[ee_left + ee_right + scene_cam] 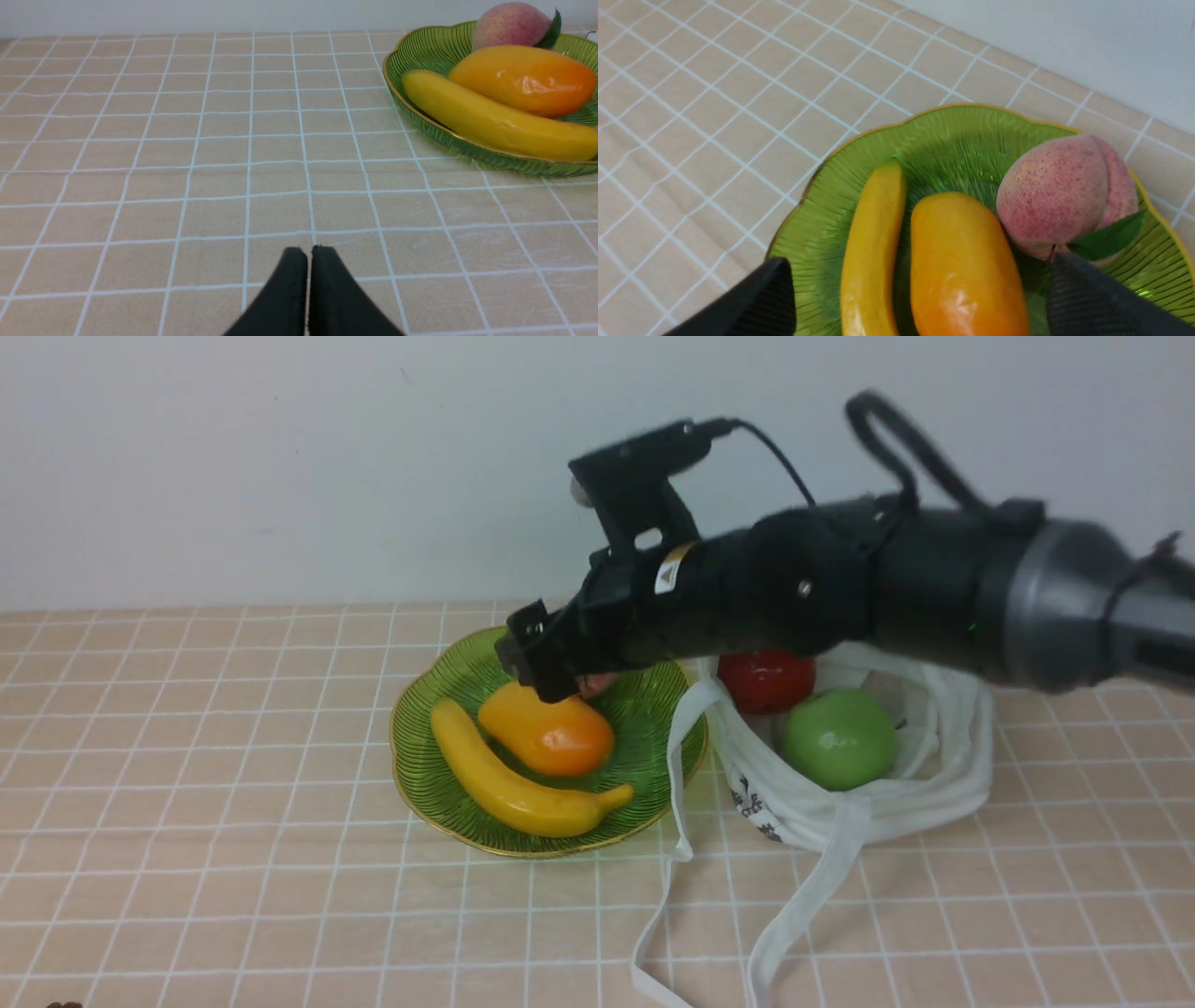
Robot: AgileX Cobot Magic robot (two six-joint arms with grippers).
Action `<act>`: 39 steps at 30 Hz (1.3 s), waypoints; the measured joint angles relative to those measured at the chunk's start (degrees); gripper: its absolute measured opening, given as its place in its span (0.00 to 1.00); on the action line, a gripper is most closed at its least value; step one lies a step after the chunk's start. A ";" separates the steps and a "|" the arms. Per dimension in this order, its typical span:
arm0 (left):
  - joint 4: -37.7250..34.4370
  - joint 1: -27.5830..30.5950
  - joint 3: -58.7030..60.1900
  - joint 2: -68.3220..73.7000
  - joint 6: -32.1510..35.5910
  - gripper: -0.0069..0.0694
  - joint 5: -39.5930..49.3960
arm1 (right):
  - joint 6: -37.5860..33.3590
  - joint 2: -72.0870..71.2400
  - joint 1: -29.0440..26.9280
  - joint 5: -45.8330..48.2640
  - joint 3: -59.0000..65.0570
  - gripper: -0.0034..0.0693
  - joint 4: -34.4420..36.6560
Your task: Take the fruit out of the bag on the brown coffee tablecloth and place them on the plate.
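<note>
Front view shows the green ribbed glass plate (644, 775), its wavy rim edged in gold, lying on the peach-tan tablecloth (187, 784) with its grid of thin white lines. Inside the plate lie the smooth, curved yellow banana (513, 793) and, alongside it, the glossy oblong orange-yellow mango (551, 733); the matte, speckled pink peach (1055, 196) with a pointed green leaf (1106, 238) is in there too. Just to the right of the plate slumps the soft white cloth bag (943, 803), black print on its side, flat straps trailing toward the near side of the plate. In the bag's mouth, right of the plate, sit the round, shiny red apple (766, 681) and the round green apple (840, 737). The right gripper (920, 289) is over the plate, its dark fingers spread wide apart. Left of the plate, the left gripper's (309, 254) slim dark tips are together, nothing between them.
</note>
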 joint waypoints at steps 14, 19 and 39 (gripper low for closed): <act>0.00 0.00 0.00 0.00 0.00 0.08 0.00 | 2.82 -28.65 0.00 39.17 -17.33 0.16 -14.82; 0.00 0.00 0.00 0.00 0.00 0.08 0.00 | 9.00 -39.91 0.00 46.41 -12.13 0.04 -18.13; 0.00 0.00 0.00 0.00 0.00 0.08 0.00 | 22.24 -74.19 0.00 -6.25 53.60 0.03 -24.70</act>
